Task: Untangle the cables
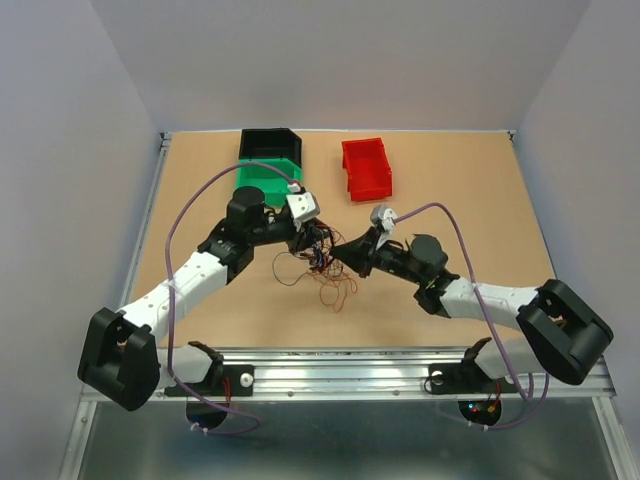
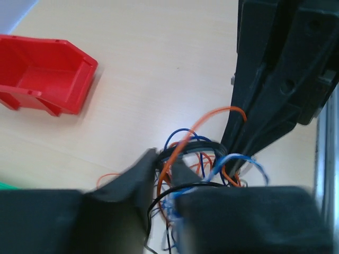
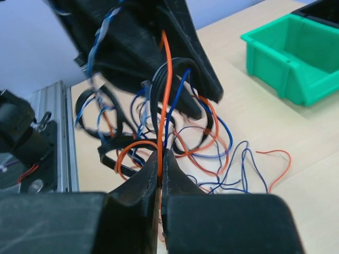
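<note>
**Item 1 – cables** (image 1: 318,262): a clump of hair-thin orange, black and blue wires, near the middle of the surface (image 1: 460,210), between the two tool tips. Part of the clump is lifted; loose orange loops trail onto the surface at 6 o'clock of it, and one dark loop lies at 9 o'clock.

**Item 2 – left tool** (image 1: 310,240): at 11 o'clock of the clump. In the left wrist view its fingers (image 2: 140,177) stand slightly apart, with orange and black strands running through the gap. Whether any strand is pinched cannot be told.

**Item 3 – right tool** (image 1: 342,254): at 3 o'clock of the clump, tip meeting the left tool's. In the right wrist view its fingers (image 3: 139,182) are pressed together on an orange cable (image 3: 165,90), which rises steeply from the pinch to the left tool above.

**Item 4 – green bin** (image 1: 262,181): at 11 o'clock of the clump, partly behind the left arm.

**Item 5 – black bin** (image 1: 270,143): touching the green bin's far side, at the far edge of the surface.

**Item 6 – red bin** (image 1: 366,168): at 1 o'clock of the clump, well apart from the other bins.
</note>
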Robot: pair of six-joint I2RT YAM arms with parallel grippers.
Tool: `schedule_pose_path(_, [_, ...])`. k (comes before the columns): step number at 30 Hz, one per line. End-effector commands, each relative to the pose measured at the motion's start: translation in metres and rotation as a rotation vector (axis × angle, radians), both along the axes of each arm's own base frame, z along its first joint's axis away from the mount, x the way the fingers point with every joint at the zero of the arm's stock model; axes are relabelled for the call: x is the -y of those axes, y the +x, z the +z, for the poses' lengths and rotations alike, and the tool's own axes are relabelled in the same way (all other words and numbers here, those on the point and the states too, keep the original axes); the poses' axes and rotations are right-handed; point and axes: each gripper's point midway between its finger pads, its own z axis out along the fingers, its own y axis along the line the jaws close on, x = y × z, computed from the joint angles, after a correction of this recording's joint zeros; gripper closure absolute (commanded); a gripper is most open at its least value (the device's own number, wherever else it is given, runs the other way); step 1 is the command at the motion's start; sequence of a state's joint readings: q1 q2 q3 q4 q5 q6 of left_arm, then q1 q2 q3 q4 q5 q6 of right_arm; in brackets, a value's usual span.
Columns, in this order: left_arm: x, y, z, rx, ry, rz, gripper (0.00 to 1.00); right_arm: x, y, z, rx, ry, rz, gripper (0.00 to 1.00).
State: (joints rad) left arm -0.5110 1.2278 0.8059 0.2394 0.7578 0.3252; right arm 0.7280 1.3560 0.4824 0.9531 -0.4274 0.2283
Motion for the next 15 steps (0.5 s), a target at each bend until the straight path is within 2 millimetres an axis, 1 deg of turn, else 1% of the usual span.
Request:
schedule_pose_path(1, [-0.001, -0.001, 0.034, 0.116, -0.036, 0.003, 0.41, 0.023, 0.016, 0.051, 0.087, 0.14, -0.177, 1.0])
schedule_pose_path(2, [-0.002, 0.004, 0.033, 0.119, -0.031, 0.025, 0.34, 0.032, 0.012, 0.066, 0.11, 0.177, -0.202, 1.0])
schedule_pose_path(3, [-0.003, 0.007, 0.033, 0.117, -0.028, 0.042, 0.3, 0.04, 0.01, 0.071, 0.117, 0.194, -0.227, 0.99])
schedule_pose_path(4, [-0.005, 0.016, 0.032, 0.112, -0.018, 0.08, 0.25, 0.047, 0.008, 0.065, 0.102, 0.194, -0.252, 0.99])
schedule_pose_path(5, [-0.006, 0.019, 0.032, 0.109, -0.015, 0.096, 0.23, 0.054, 0.006, 0.067, 0.103, 0.206, -0.274, 0.99])
schedule_pose_path(6, [-0.008, 0.024, 0.031, 0.106, -0.013, 0.118, 0.22, 0.067, 0.004, 0.085, 0.124, 0.253, -0.319, 1.0])
schedule_pose_path(7, [-0.01, 0.027, 0.032, 0.103, -0.013, 0.136, 0.21, 0.073, 0.003, 0.087, 0.117, 0.26, -0.341, 0.99])
schedule_pose_path(8, [-0.012, 0.033, 0.032, 0.093, -0.018, 0.163, 0.2, 0.081, 0.007, 0.082, 0.092, 0.241, -0.39, 0.99])
schedule_pose_path(9, [-0.015, 0.035, 0.032, 0.087, -0.022, 0.171, 0.19, 0.088, 0.009, 0.084, 0.083, 0.246, -0.426, 0.99])
schedule_pose_path(10, [-0.019, 0.038, 0.035, 0.075, -0.036, 0.174, 0.17, 0.095, 0.006, 0.09, 0.084, 0.25, -0.445, 0.99])
schedule_pose_path(12, [-0.023, 0.04, 0.037, 0.074, -0.051, 0.166, 0.14, 0.106, 0.008, 0.093, 0.085, 0.259, -0.498, 0.99])
schedule_pose_path(13, [-0.023, 0.035, 0.039, 0.069, -0.064, 0.133, 0.13, 0.113, 0.006, 0.099, 0.09, 0.273, -0.517, 1.0])
schedule_pose_path(15, [-0.019, 0.024, 0.038, 0.071, -0.068, 0.065, 0.11, 0.119, 0.006, 0.1, 0.094, 0.277, -0.541, 1.0])
